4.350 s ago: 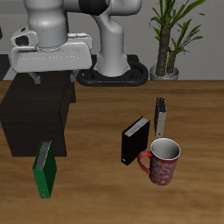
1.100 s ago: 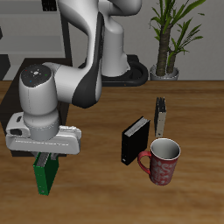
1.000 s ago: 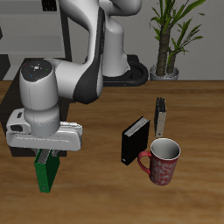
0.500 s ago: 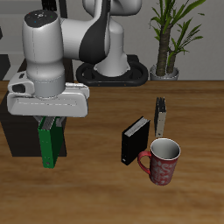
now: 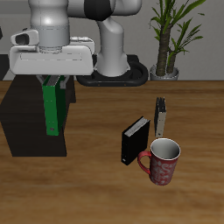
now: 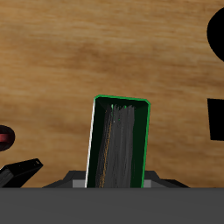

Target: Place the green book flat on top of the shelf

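The green book (image 5: pixel 54 108) hangs upright in my gripper (image 5: pixel 54 83), lifted off the table in front of the shelf (image 5: pixel 31 118), the large matte-black cabinet. The book's lower end hangs at about mid-height of the shelf's front. The gripper is shut on the book's upper end. In the wrist view the green book (image 6: pixel 118 144) shows end-on, with its green cover framing dark pages, and the wooden table lies far below it.
A black book (image 5: pixel 135 140) stands upright on the table, with a thin grey-white book (image 5: pixel 160 115) behind it and a red mug (image 5: pixel 162 161) nearer the table's front edge. A potted plant (image 5: pixel 171 35) stands at the back.
The gripper came down onto the green book standing by the shelf, closed on it, and lifted it. In the last half second it rose further and moved slightly back toward the shelf.
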Available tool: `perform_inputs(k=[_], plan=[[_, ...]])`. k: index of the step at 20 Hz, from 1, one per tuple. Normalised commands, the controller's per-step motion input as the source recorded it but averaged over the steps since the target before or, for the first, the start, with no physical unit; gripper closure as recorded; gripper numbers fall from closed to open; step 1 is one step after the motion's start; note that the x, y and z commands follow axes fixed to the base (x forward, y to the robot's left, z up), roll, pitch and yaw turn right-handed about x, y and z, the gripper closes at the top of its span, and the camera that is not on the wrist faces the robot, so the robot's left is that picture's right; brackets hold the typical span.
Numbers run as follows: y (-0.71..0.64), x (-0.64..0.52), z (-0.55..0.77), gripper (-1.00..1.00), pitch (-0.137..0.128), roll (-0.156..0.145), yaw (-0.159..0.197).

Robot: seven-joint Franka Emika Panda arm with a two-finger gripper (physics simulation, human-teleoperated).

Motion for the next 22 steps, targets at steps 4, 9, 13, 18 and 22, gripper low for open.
perform_inputs(k=[4,9,13,18,22], plan=[[0.05,-0.24,0.58,1.00,-0.070,-0.041,0.059],[0.19,-0.35,0.59,1.00,-0.076,-0.029,0.040],[-0.01,-0.23,0.43,1.00,-0.061,-0.045,0.037],[0.04,-0.41,0.44,1.00,-0.068,-0.099,0.045],[0.08,-0.26,0.06,1.00,0.028,-0.110,0.040]])
